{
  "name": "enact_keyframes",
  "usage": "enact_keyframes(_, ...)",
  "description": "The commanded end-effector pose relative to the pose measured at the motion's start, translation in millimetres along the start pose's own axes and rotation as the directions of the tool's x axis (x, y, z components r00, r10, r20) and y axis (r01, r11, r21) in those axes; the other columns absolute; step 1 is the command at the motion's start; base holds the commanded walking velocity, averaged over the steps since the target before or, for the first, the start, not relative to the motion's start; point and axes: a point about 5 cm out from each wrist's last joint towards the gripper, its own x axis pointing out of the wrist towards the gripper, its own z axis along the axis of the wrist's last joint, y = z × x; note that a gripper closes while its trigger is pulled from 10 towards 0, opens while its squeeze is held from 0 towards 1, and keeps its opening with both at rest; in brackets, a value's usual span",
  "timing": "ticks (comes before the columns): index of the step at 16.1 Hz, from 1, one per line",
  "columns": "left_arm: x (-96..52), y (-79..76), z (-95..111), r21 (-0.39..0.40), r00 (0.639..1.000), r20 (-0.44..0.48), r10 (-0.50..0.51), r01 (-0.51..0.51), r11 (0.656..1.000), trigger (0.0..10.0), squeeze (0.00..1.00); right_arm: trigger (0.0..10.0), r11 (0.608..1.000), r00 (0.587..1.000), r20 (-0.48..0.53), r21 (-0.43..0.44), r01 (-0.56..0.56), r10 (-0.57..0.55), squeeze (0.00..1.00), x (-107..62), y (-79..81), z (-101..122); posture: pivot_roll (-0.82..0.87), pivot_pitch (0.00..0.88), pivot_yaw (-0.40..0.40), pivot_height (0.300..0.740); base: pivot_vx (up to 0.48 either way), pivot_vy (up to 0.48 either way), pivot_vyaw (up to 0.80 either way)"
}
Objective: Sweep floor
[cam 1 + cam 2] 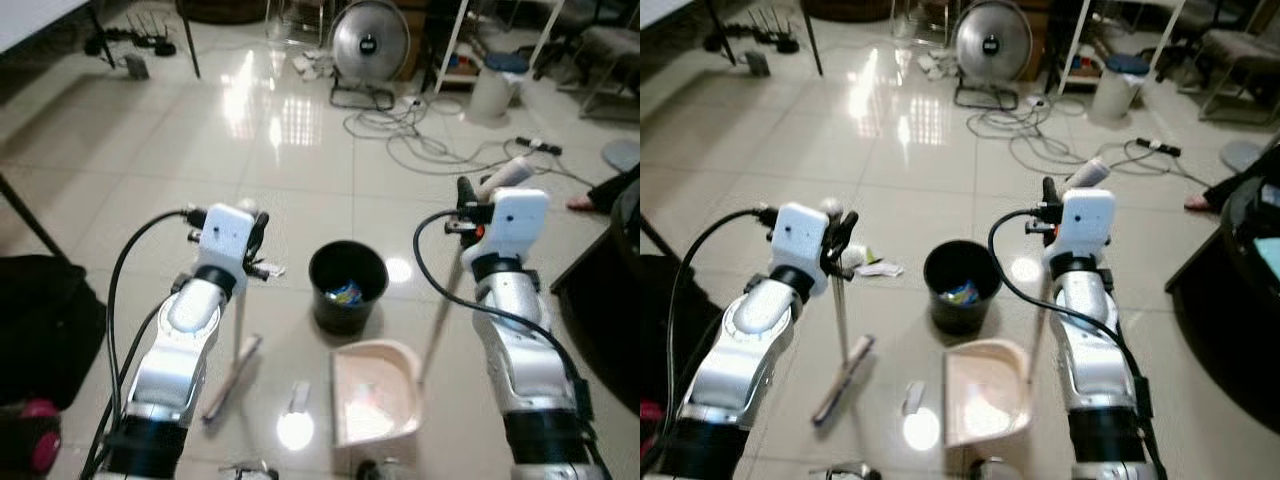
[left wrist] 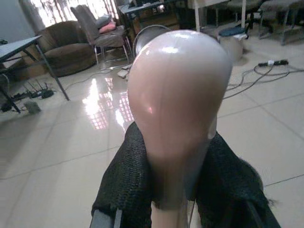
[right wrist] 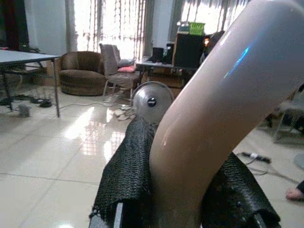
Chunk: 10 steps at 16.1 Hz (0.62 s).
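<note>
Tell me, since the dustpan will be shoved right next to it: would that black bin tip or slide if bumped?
The black bin looks light, holding little, so it would probably slide on the glossy tile floor. Being tall, it might tip if the dustpan hits high.

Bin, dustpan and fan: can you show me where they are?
Bin [image 1: 346, 268], left eye view, on its black rim.
Dustpan [image 1: 372, 398], left eye view, on its pale inside.
Fan [image 1: 369, 42], left eye view, on the middle of its round grille.
</note>
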Motion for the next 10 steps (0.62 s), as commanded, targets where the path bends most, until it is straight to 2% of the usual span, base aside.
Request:
enact_keyframes(1, 4.6, 2.3, 7.2, 0.014, 0.999, 0.038, 0.006, -0.007, 1.0, 10.0, 0.0, 10.0, 0.999, 0.999, 0.041, -0.04, -0.019, 0.021, 0.0, 4.3, -1.0, 5.2, 0.13, 0.14, -0.016, 0.74, 0.0, 0.0, 0.0)
enact_keyframes(6, 16.7, -9.8, 0.0, -0.038, 1.0, 0.026, 0.002, -0.001, 0.999, 10.0, 0.0, 10.0, 0.998, 0.999, 0.042, -0.064, 0.004, -0.002, 0.0, 6.6, -2.0, -3.4, 0.11, 0.23, -0.008, 0.74, 0.0, 0.0, 0.0)
enact_keyframes(7, 19.6, -9.2, 2.3, -0.015, 0.998, 0.057, 0.03, -0.029, 0.999, 10.0, 0.0, 10.0, 0.998, 0.998, 0.07, -0.055, 0.0, 0.004, 0.0, 6.3, -3.4, -5.4, 0.11, 0.288, 0.02, 0.74, 0.0, 0.0, 0.0)
enact_keyframes(8, 22.2, -7.3, 3.3, -0.007, 0.994, 0.081, 0.077, -0.077, 0.997, 10.0, 0.0, 10.0, 0.999, 0.996, 0.086, -0.054, -0.005, 0.009, 0.0, 5.2, -3.6, -9.3, 0.1, 0.3, 0.018, 0.74, 0.0, 0.0, 0.0)
enact_keyframes(10, 25.0, -10.4, 2.5, -0.026, 0.988, 0.121, 0.096, -0.093, 0.995, 10.0, 0.0, 10.0, 0.997, 0.994, 0.112, -0.07, 0.021, -0.013, 0.0, 2.7, -4.9, -13.3, 0.11, 0.33, 0.009, 0.74, 0.0, 0.0, 0.0)
